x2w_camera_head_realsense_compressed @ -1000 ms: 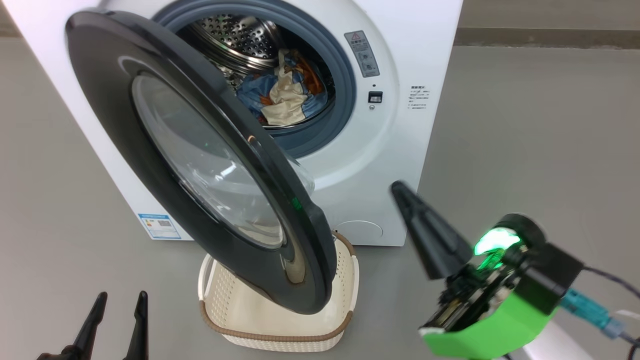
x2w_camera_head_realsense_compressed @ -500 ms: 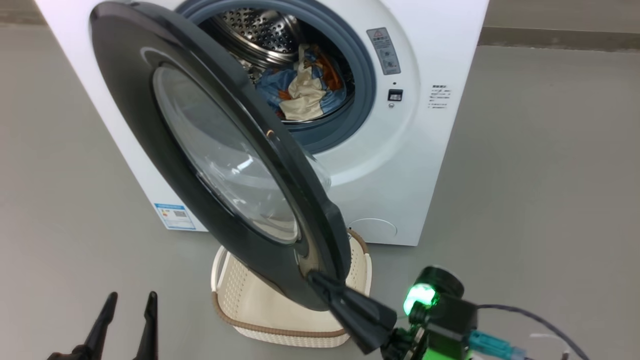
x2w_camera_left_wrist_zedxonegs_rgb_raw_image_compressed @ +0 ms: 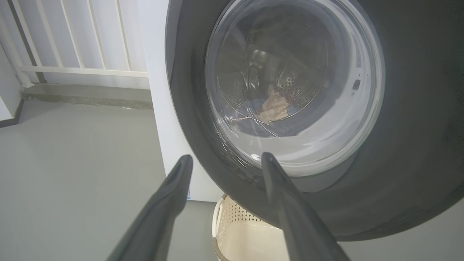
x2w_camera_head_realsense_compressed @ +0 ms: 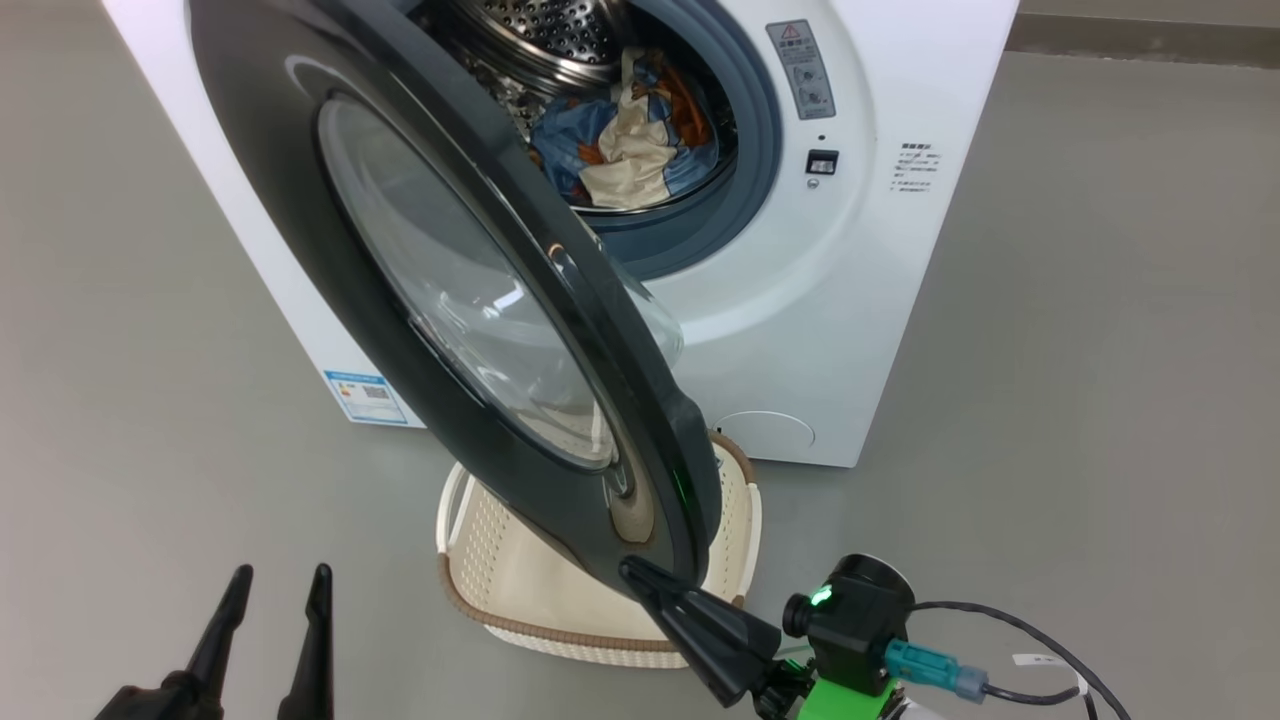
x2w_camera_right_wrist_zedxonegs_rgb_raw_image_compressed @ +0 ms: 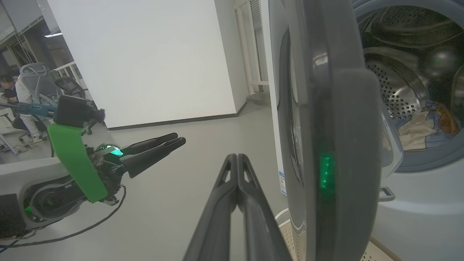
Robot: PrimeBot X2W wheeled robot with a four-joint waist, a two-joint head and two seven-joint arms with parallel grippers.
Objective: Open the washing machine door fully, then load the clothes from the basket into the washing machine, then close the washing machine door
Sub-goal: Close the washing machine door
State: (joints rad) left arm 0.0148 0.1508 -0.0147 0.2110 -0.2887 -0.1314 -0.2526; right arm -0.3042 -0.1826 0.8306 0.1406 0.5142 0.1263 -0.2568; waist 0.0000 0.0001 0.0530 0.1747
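The washing machine [x2w_camera_head_realsense_compressed: 880, 300] stands with its glossy black door [x2w_camera_head_realsense_compressed: 300, 230] swung partway out, the domed glass [x2w_camera_head_realsense_compressed: 470, 300] facing me. The clothes [x2w_camera_head_realsense_compressed: 625, 140], blue, cream and orange, lie inside the steel drum [x2w_camera_right_wrist_zedxonegs_rgb_raw_image_compressed: 395, 94]. Under the door sits the cream basket [x2w_camera_head_realsense_compressed: 520, 590], bare inside where it shows. My right gripper [x2w_camera_head_realsense_compressed: 630, 570] is shut, its tip at the outer face of the door's lower rim. In the right wrist view the shut gripper [x2w_camera_right_wrist_zedxonegs_rgb_raw_image_compressed: 237, 159] lies just left of the door's edge [x2w_camera_right_wrist_zedxonegs_rgb_raw_image_compressed: 337, 145]. My left gripper [x2w_camera_head_realsense_compressed: 282, 578] is open and holds nothing, low at the left, pointing at the door glass [x2w_camera_left_wrist_zedxonegs_rgb_raw_image_compressed: 293, 87].
Grey floor [x2w_camera_head_realsense_compressed: 1100, 350] surrounds the machine. A white railing [x2w_camera_left_wrist_zedxonegs_rgb_raw_image_compressed: 72, 69] stands behind its left side. A cable [x2w_camera_head_realsense_compressed: 1010, 625] trails from my right wrist. A person [x2w_camera_right_wrist_zedxonegs_rgb_raw_image_compressed: 16, 94] sits far off by a chair in the right wrist view, beyond a white wall [x2w_camera_right_wrist_zedxonegs_rgb_raw_image_compressed: 145, 61].
My right gripper came down from a raised spot on the right to the door's lower rim and stays there. The head camera has shifted, sliding the picture rightward. The left gripper stays open.
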